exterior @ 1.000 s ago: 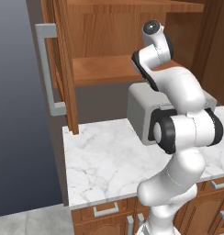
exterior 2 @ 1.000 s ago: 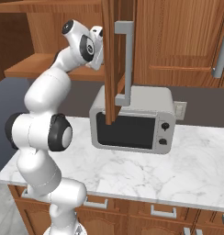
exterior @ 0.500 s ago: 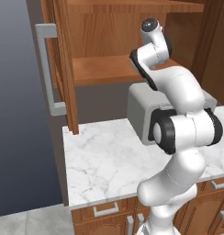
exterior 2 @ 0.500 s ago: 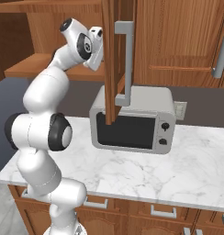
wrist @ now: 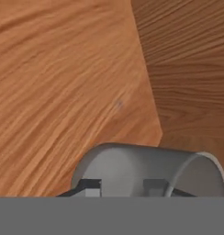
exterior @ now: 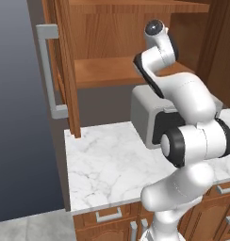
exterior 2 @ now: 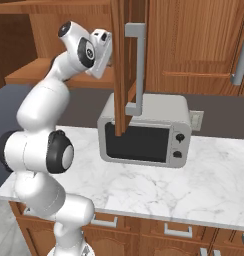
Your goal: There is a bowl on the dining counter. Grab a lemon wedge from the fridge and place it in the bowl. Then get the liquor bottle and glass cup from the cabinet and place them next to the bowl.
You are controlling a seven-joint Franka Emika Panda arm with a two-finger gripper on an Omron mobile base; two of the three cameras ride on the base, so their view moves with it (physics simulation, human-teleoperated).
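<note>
Reaching a bit deeper into the cabinet (exterior: 112, 70), the gripper (wrist: 122, 186) is squeezing in on the glass cup (wrist: 148, 170), so lifting it out probably comes next.

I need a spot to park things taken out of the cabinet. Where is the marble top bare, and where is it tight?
The marble counter is bare between its left edge by the open cabinet door and the microwave; also right of the microwave. Tight: under the shelf, where the arm reaches in with the claw at a grey cup.
</note>
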